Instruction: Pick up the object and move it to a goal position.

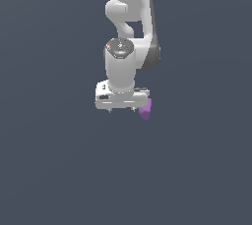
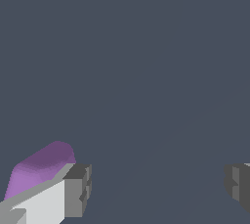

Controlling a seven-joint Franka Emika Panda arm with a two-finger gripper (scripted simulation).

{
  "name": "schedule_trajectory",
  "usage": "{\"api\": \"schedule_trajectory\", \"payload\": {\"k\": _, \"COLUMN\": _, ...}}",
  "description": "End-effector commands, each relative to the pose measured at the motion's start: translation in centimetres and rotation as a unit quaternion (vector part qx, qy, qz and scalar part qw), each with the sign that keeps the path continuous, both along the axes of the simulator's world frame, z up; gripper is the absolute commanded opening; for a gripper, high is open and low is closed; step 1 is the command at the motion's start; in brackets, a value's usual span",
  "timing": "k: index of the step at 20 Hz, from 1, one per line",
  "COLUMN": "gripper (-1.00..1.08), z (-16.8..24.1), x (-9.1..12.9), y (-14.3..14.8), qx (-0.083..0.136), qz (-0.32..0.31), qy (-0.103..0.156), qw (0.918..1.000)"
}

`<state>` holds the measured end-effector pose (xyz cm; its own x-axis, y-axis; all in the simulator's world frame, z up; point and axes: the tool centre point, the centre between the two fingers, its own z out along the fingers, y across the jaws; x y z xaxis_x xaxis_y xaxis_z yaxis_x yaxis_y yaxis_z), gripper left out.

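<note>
Slate-grey counter (image 1: 49, 170) fills both views without seam or marking; no goal marker can be seen on it.

Nearest the wrist camera, the gripper (image 2: 156, 186) stands with its jaws spread wide and nothing between them: one dark pad (image 2: 78, 189) and its opposite pad (image 2: 239, 185) are well apart, with only bare counter in the gap. The object (image 2: 41, 167), a small purple piece with a tapered end, lies just outside the first pad, on its outer face and not in the gap. Whether it touches that finger cannot be told.

In the exterior view the white gripper (image 1: 122, 108) hangs low beneath the arm (image 1: 128, 22), and the object (image 1: 145, 108) shows at the hand's edge toward the exterior view's right, beside rather than beneath it.

Risks, as judged: closing now would likely grip air, since the piece sits outside the span. Descending here could bring a fingertip down on the piece, pinning or flicking it away. A sideways correction at this height could shove it, and its rounded, tapered form would probably roll or pivot unpredictably.
</note>
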<state>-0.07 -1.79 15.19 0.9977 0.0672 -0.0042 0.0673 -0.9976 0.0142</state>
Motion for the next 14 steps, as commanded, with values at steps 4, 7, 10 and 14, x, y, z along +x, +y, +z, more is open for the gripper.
{"api": "schedule_trajectory", "payload": {"k": 4, "gripper": 1.0, "z": -0.1, "x": -0.2, "y": 0.4, "qx": 0.0, "qz": -0.004, "qy": 0.0, "qw": 1.0}}
{"api": "schedule_trajectory", "payload": {"k": 7, "gripper": 1.0, "z": -0.3, "x": -0.5, "y": 1.1, "qx": 0.001, "qz": -0.011, "qy": 0.0, "qw": 0.9999}}
{"api": "schedule_trajectory", "payload": {"k": 10, "gripper": 1.0, "z": -0.7, "x": -1.0, "y": 2.1, "qx": 0.001, "qz": -0.022, "qy": -0.001, "qw": 0.9997}}
{"api": "schedule_trajectory", "payload": {"k": 14, "gripper": 1.0, "z": -1.2, "x": -2.1, "y": 3.9, "qx": 0.002, "qz": -0.043, "qy": -0.001, "qw": 0.9991}}
